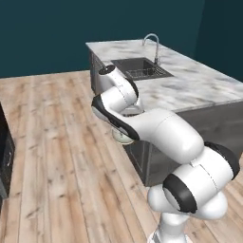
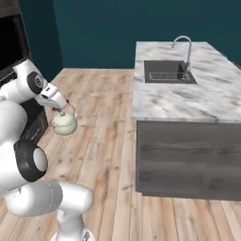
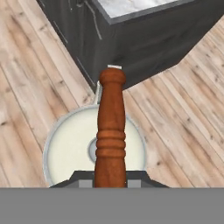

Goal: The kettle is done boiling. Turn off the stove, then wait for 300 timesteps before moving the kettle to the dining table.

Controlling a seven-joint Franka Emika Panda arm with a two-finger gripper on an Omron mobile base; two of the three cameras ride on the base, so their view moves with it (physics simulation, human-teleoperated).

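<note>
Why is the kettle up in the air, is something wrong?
Nothing looks wrong. The gripper holds the kettle by its handle, so it hangs upright above the wooden floor, beside the dining table. Nothing looks spilled.

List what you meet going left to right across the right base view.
Robot arm → kettle hanging from the shut tool over the wood floor → dining table, with sink basin then tap on its marble top.

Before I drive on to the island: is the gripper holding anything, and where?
Yes: the gripper holds the kettle by its reddish-brown handle, above the wooden floor.
</note>
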